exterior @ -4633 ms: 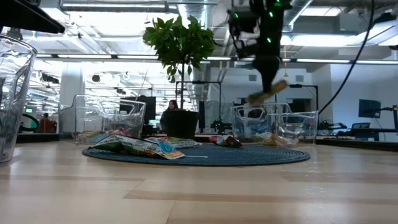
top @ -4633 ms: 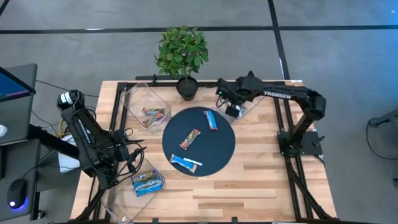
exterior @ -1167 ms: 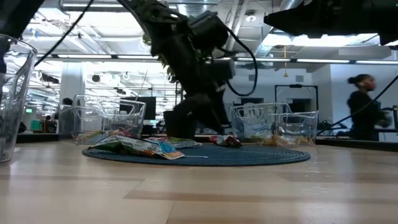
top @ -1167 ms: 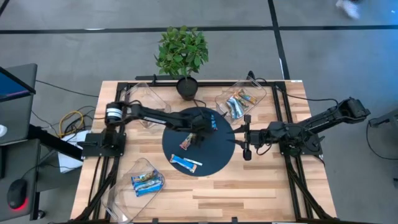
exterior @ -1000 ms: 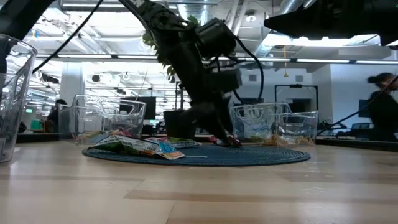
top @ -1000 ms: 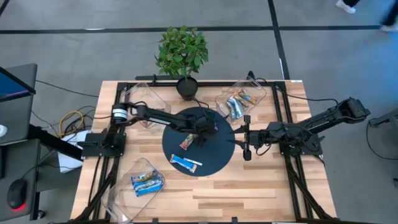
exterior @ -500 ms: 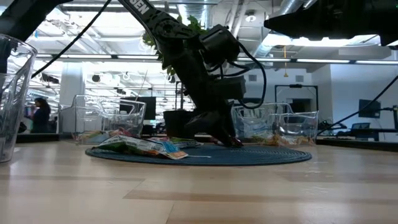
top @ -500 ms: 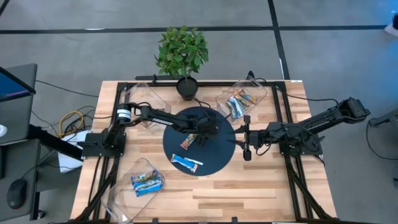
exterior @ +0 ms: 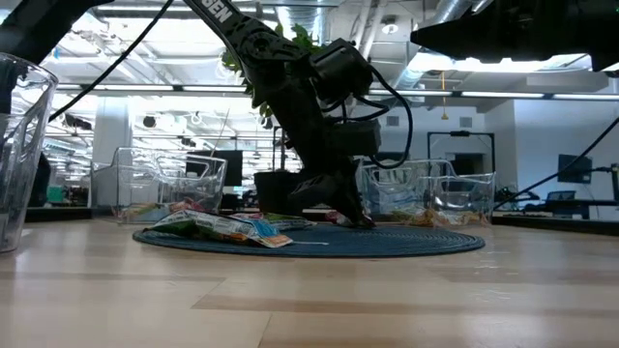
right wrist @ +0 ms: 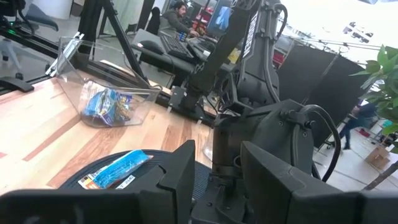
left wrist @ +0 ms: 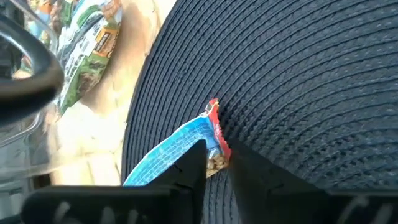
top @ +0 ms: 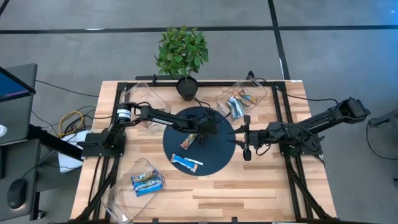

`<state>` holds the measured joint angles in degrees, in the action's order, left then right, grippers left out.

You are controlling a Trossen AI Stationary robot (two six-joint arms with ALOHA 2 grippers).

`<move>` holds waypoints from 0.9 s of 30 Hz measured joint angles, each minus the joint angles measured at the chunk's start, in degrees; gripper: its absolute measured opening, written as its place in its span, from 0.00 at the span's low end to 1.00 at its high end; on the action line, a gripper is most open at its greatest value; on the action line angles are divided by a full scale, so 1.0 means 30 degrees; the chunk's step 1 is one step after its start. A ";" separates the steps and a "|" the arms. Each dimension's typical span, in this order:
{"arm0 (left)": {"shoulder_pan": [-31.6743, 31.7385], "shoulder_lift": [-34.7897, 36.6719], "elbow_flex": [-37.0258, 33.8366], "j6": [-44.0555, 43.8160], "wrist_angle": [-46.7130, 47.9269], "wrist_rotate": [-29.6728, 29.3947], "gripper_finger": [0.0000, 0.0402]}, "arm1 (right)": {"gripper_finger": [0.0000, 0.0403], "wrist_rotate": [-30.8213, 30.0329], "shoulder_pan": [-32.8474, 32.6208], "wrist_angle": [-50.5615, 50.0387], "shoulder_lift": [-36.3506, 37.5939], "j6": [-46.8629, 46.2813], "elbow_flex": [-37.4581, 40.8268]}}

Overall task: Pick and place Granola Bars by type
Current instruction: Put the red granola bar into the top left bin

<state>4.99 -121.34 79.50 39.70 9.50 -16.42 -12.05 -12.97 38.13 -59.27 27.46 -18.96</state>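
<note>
A round dark mat (top: 219, 158) holds three granola bars. A brown one (top: 189, 140) and a blue-and-white one (top: 186, 163) lie flat on it. The third, blue with a red end (left wrist: 180, 149), is under my left gripper (top: 209, 129) near the mat's far right part, and that gripper is closing on it. In the low view the left gripper (exterior: 350, 217) is down at the mat. My right gripper (top: 241, 140) waits open just off the mat's right edge, pointing left. My left gripper is closing its two fingers on the blue bar close to its red crimped end (left wrist: 211, 146). That end (left wrist: 216, 121) sticks out past the fingertips. The fingers come slanting down from the table's left. The bar looks to lie on the mat.
Three clear bins stand round the mat: far left (top: 146, 107) with brown bars, far right (top: 239, 99) with mixed bars, near left (top: 146, 182) with blue bars. A potted plant (top: 182, 53) stands at the far edge. Bare wood lies near and to the right.
My left gripper has moved a long way toward the table's right and come down onto the blue bar at the mat's far right part, which it now covers in the high view. The other bars have kept still; the right arm has moved to just off the mat's right edge.
</note>
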 joint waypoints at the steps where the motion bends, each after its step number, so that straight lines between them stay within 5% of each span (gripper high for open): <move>1: 0.0000 -0.0001 0.0000 -0.0001 0.0000 -0.0236 0.13 | 0.30 0.0000 0.0000 -0.0003 0.0000 -0.0007 0.0000; 6: 0.0000 0.0000 0.0000 -0.0046 0.0000 -0.0800 0.01 | 0.30 0.0000 0.0000 -0.0007 0.0000 -0.0007 0.0000; 27: -0.1510 0.1281 -0.0022 0.0503 0.0808 -0.5241 0.00 | 0.30 0.0000 0.0000 -0.0416 0.0000 -0.0200 0.0000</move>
<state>0.46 -117.49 79.44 41.21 11.92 -32.14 -12.05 -12.97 36.88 -59.27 26.86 -18.96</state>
